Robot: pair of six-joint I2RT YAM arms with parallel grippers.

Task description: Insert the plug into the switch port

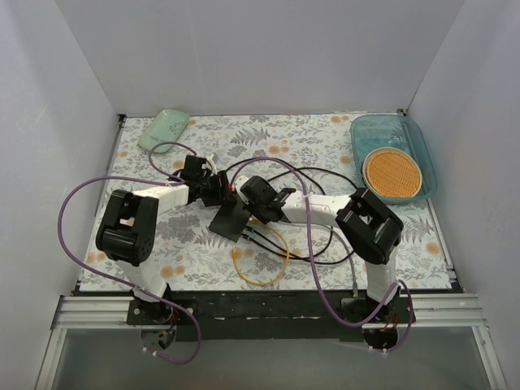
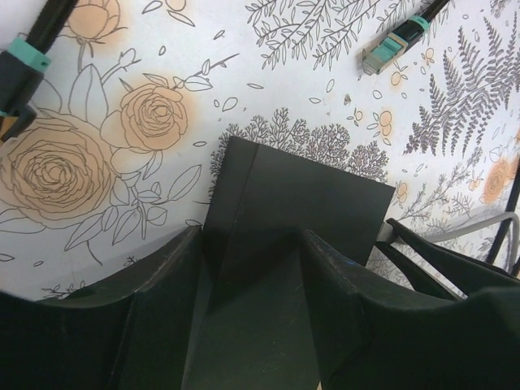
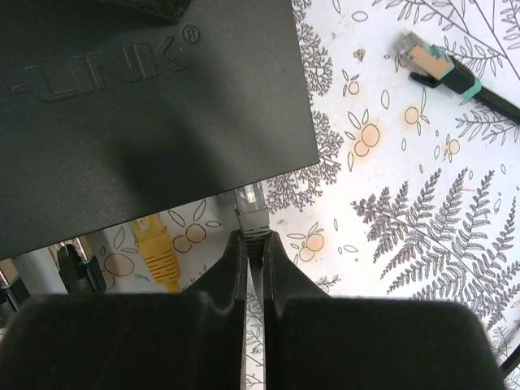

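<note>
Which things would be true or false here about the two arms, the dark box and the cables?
1. The right gripper pinches a plug right by the switch edge. True.
2. The left gripper hangs open and empty. False: its fingers clamp the switch from both sides.
3. A yellow plug sits at the same edge of the switch, beside the held plug. True.
4. The orange disc lies on the flowered cloth between the arms. False: it rests in the teal tray at the far right.
</note>
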